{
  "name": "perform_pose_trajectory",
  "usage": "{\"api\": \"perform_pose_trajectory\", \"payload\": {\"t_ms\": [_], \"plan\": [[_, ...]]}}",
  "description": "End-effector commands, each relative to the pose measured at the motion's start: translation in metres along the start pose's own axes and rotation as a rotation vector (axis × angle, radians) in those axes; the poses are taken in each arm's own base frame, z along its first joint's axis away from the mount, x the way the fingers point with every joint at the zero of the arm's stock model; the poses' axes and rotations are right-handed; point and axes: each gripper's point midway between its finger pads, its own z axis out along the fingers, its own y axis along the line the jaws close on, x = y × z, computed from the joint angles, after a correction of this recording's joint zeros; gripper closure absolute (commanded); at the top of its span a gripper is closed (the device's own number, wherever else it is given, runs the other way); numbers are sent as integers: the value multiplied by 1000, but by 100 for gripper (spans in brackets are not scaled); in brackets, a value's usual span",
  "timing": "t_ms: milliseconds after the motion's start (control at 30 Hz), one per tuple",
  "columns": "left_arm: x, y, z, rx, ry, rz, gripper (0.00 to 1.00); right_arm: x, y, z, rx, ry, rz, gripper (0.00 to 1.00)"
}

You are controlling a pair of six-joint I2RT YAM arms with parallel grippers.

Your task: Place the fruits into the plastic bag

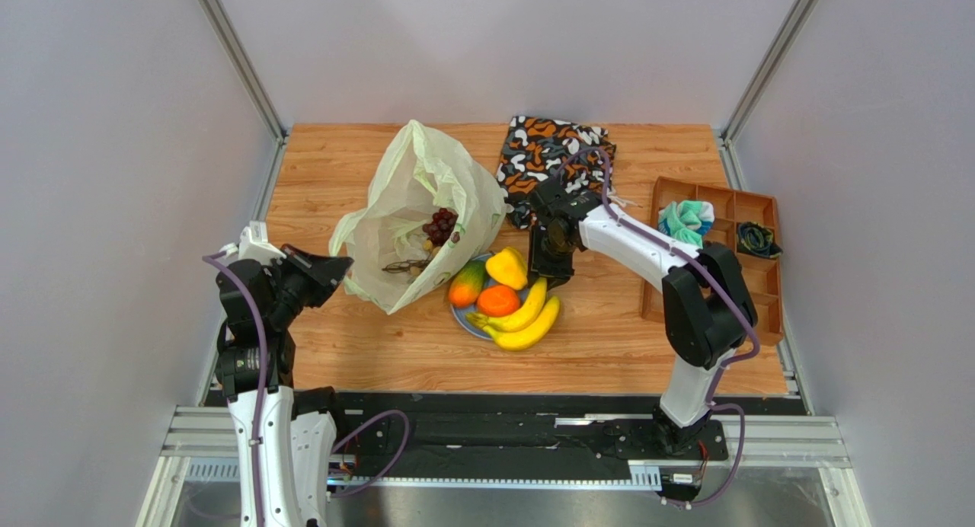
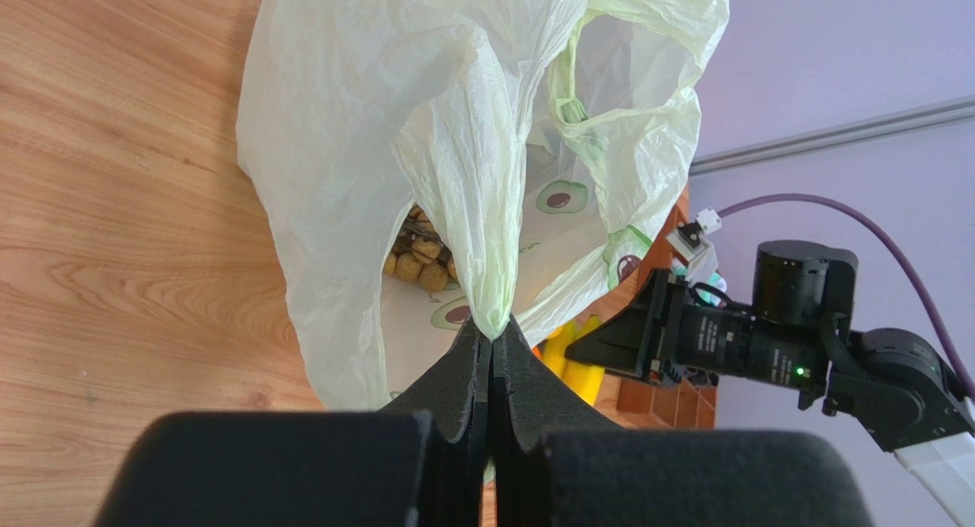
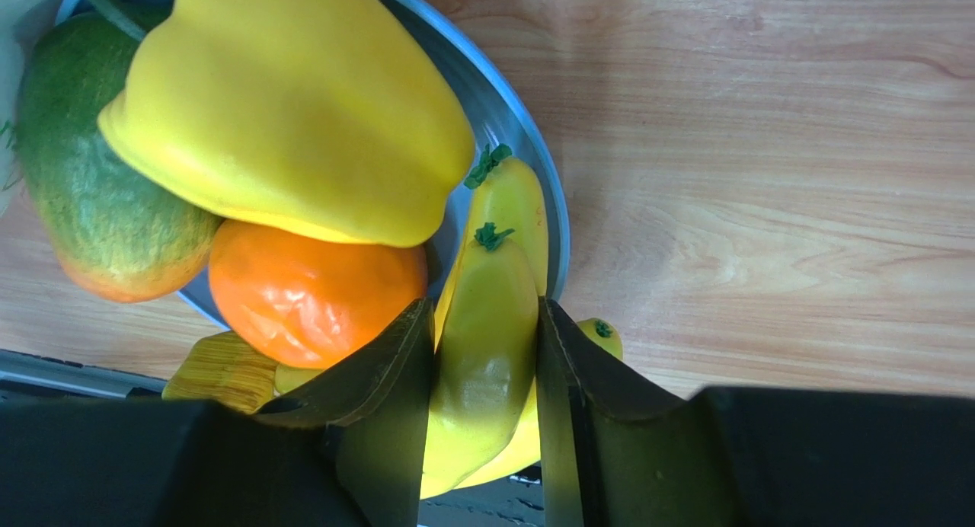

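The pale yellow-green plastic bag [image 1: 418, 207] stands open at centre left, with dark purple grapes [image 1: 440, 224] and tan grapes [image 2: 418, 253] inside. My left gripper [image 1: 338, 264] is shut on the bag's rim [image 2: 492, 342] and holds it up. The round blue plate [image 1: 464, 321] carries a mango [image 1: 466, 285], an orange [image 1: 497, 301], a small yellow fruit [image 1: 507, 267] and bananas [image 1: 529, 319]. My right gripper [image 1: 549, 273] is over the plate's right side. Its fingers press both sides of one banana [image 3: 486, 333], beside the orange [image 3: 309, 293].
An orange-black-white patterned cloth bag [image 1: 549, 150] lies behind the right arm. A brown compartment tray [image 1: 715, 247] at the right edge holds a teal cloth [image 1: 687, 221] and a dark item [image 1: 758, 239]. Grey walls enclose the table.
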Motion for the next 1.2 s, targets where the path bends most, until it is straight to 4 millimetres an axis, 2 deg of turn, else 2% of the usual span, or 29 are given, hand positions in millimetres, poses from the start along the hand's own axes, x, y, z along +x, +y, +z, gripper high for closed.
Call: {"api": "perform_pose_trajectory", "payload": {"t_ms": [0, 267, 433, 567, 667, 833, 967, 1000, 1067, 1100, 1167], "plan": [[-7, -7, -2, 23, -25, 21, 100, -13, 9, -37, -41, -83, -26, 100], [-7, -8, -2, 22, -24, 24, 100, -13, 2, -53, -35, -117, -76, 100], [-8, -8, -2, 19, -29, 29, 100, -16, 10, -71, -92, -169, -113, 100], [-11, -10, -2, 24, -34, 31, 100, -27, 20, -92, -142, -239, -124, 100], [-12, -12, -3, 22, -34, 35, 100, -36, 33, -112, -196, -289, -128, 100], [-14, -15, -4, 28, -38, 40, 100, -57, 58, -156, -311, -432, -142, 100], [-14, -16, -4, 29, -34, 36, 100, -75, 85, -191, -412, -547, -177, 100], [-14, -17, -5, 32, -33, 36, 100, -82, 96, -206, -444, -594, -195, 100], [-14, -17, -5, 31, -30, 33, 100, -90, 109, -214, -462, -642, -223, 100], [-13, -18, -5, 34, -28, 33, 100, -95, 119, -228, -485, -678, -235, 100], [-13, -18, -6, 32, -28, 32, 100, -102, 133, -234, -509, -706, -252, 100]]}}
